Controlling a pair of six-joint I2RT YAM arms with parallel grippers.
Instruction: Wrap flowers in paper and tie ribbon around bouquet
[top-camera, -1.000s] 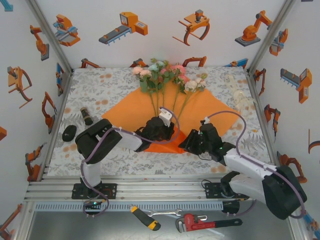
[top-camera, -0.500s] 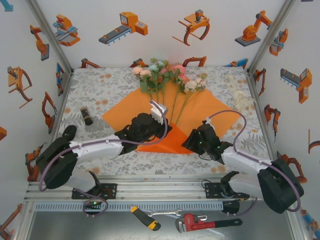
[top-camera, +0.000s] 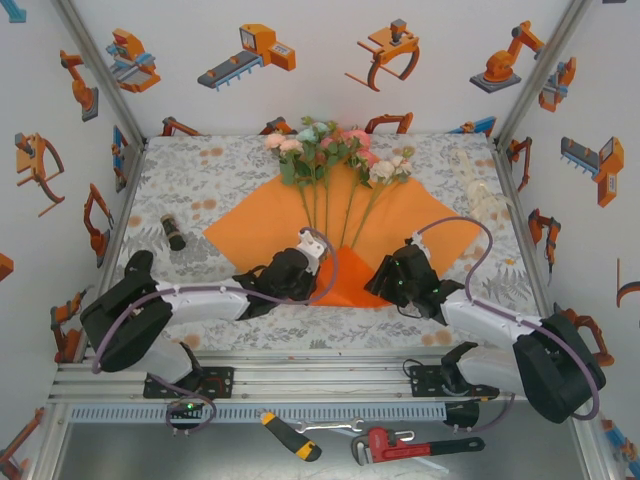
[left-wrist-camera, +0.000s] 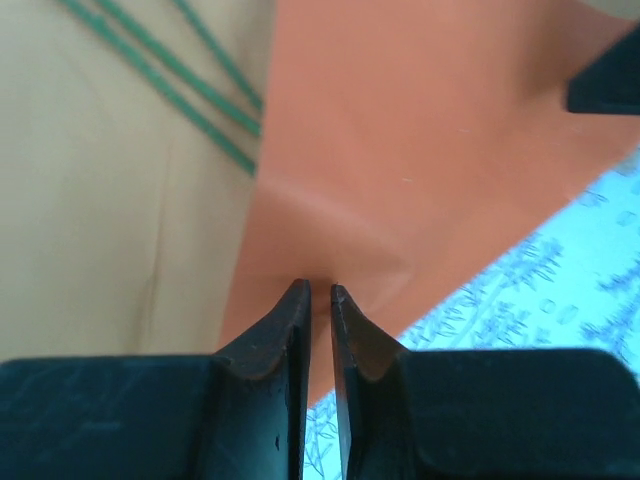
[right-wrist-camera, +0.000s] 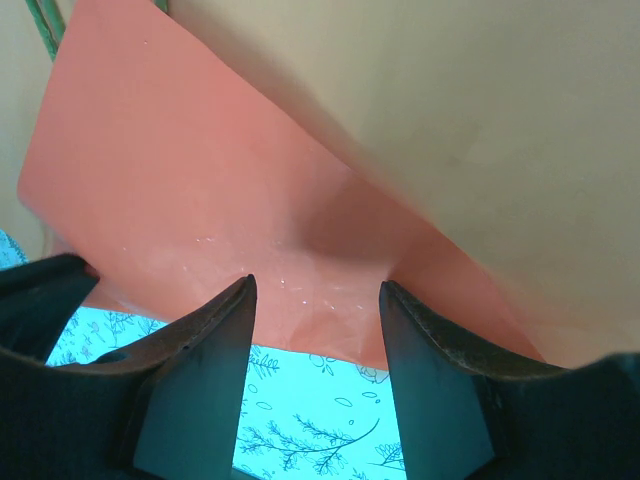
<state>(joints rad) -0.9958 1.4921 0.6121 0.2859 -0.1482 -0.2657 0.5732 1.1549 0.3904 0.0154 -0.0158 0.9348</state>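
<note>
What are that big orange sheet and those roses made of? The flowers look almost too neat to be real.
The orange sheet looks like thin matte paper. It has no shine and shows soft creases near its front corner. The roses seem artificial, probably fabric petals. Their stems are evenly thin, straight and a uniform bright green, like plastic, though I can't be sure from here.

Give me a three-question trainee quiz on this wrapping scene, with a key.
1. True or false: the flowers lie with blooms at the near end and stems at the far end.
2. The right gripper is: A) open over the edge of the paper; B) shut on a stem; C) shut and empty.
3. Fill in (near or far): the left gripper has its fingertips nearly together at the paper's ___ edge.
Key: 1 false; 2 A; 3 near.
</note>
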